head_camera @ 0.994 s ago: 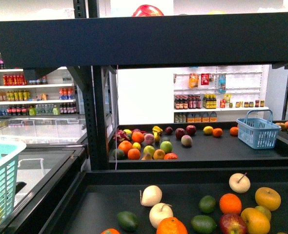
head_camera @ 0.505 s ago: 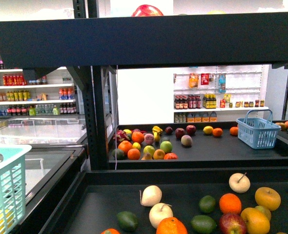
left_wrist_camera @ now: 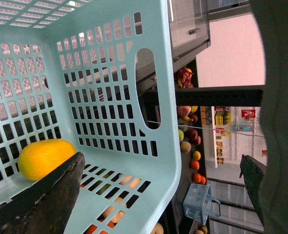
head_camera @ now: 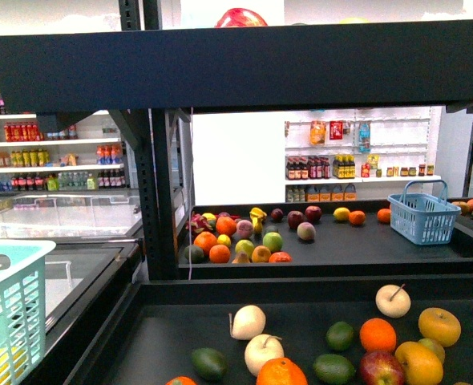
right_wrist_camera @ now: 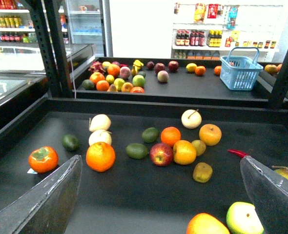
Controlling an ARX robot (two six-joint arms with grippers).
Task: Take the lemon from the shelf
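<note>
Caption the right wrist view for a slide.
Open right gripper above the black shelf tray of mixed fruit, blue basket on the far tray.

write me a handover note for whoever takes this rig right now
left gripper: open, at the teal basket, which holds a yellow oval fruit; cannot tell if that is a lemon.
right gripper: open, empty, above the front tray of the shelf.
likely lemon: on the back tray, beside an orange.
done: nothing grasped. left: reach it, grip, lift off.
</note>
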